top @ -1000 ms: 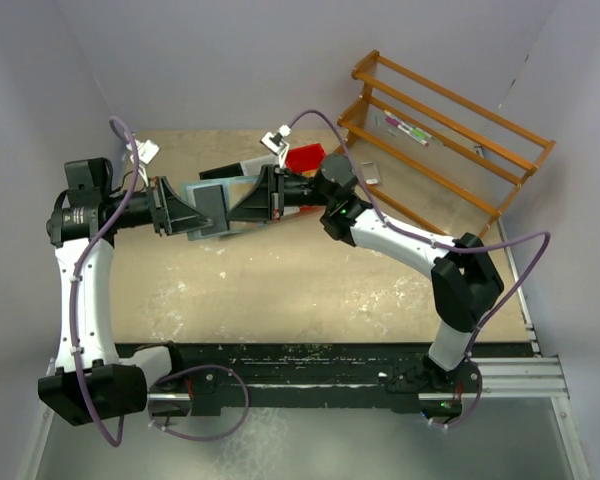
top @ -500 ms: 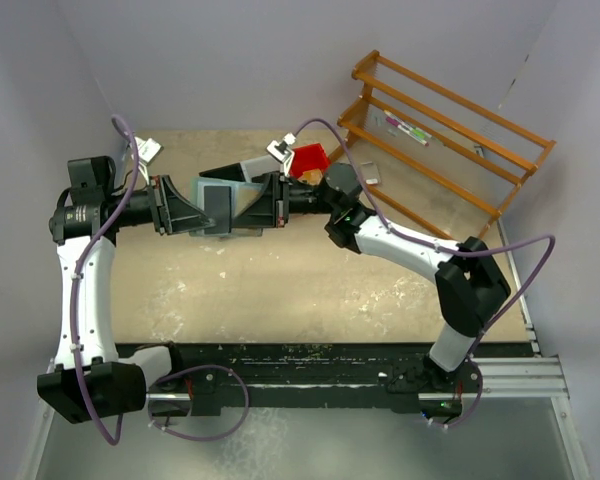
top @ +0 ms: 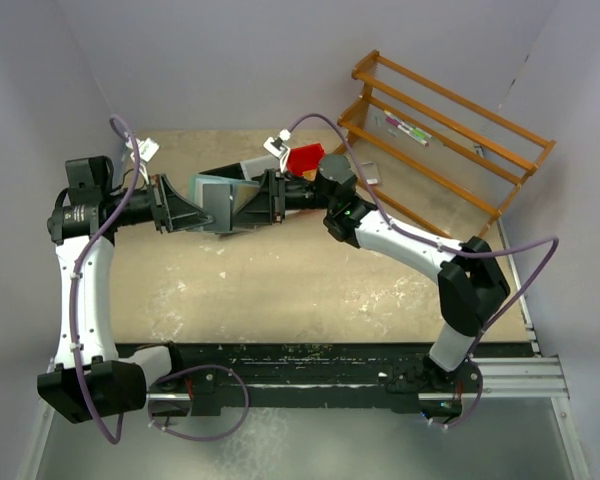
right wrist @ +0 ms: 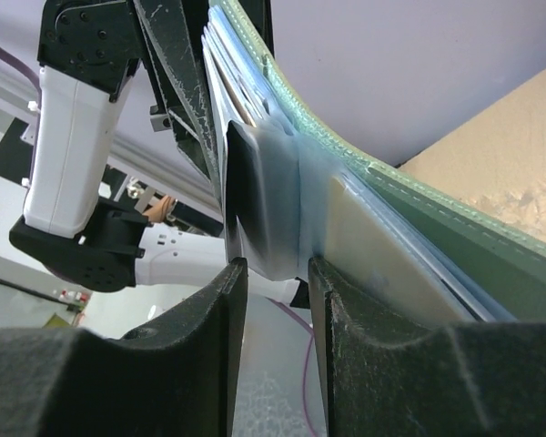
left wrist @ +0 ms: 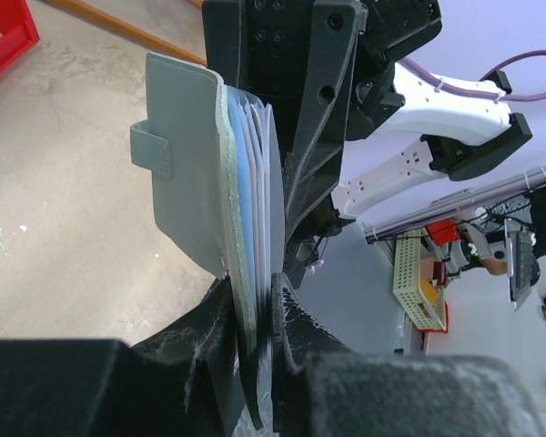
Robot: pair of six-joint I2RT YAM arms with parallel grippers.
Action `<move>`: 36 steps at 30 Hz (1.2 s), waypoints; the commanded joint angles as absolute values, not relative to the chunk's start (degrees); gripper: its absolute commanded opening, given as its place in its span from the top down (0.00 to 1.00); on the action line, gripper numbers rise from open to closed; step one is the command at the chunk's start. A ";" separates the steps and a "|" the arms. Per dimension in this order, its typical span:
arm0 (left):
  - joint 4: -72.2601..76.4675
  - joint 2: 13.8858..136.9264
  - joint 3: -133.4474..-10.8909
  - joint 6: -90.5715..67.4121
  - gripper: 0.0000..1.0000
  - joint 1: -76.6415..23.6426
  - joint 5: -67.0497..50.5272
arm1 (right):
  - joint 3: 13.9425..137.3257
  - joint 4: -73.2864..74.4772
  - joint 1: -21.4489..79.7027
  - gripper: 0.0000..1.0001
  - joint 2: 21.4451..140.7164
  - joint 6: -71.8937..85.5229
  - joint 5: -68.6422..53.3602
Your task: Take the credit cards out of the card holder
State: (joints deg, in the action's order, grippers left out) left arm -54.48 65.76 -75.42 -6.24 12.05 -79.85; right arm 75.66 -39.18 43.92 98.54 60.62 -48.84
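Note:
The mint-green card holder [top: 216,190] hangs in the air above the table, open, held by its lower edge. My left gripper [top: 200,212] is shut on it. In the left wrist view [left wrist: 257,296] its cover with the snap tab [left wrist: 187,182] and the fanned clear pocket pages [left wrist: 259,173] show. My right gripper [top: 244,204] faces it from the right. In the right wrist view [right wrist: 273,273] its jaws stand a narrow gap apart at the edge of a grey-white card or pocket page [right wrist: 264,200]; whether they touch it I cannot tell. A tan card [right wrist: 382,246] sits in a pocket beside the green cover [right wrist: 464,232].
A red bin [top: 305,157] and a dark grey bin [top: 235,170] stand at the back behind the grippers. A wooden rack [top: 450,120] fills the back right, with a small silver device [top: 370,175] in front of it. A white object [top: 146,150] is attached to my left arm.
Both grippers and the card holder have stayed almost in place. The right gripper stays at the pocket pages. The left grip is unchanged.

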 commanded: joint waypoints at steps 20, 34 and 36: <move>-59.84 64.92 -77.24 -2.30 0.79 11.25 -84.54 | 83.31 -37.96 44.39 0.68 98.04 58.37 -50.37; -60.01 64.49 -78.22 -3.14 0.80 11.23 -86.47 | 81.23 -43.10 41.04 0.48 96.28 62.31 -52.81; -60.03 64.35 -78.18 -3.16 0.80 11.25 -86.52 | 82.15 -43.84 41.12 0.47 97.15 62.81 -52.82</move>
State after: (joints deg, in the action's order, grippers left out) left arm -60.03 65.71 -75.48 -3.38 11.55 -81.80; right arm 78.61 -38.15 41.12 95.90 60.51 -52.21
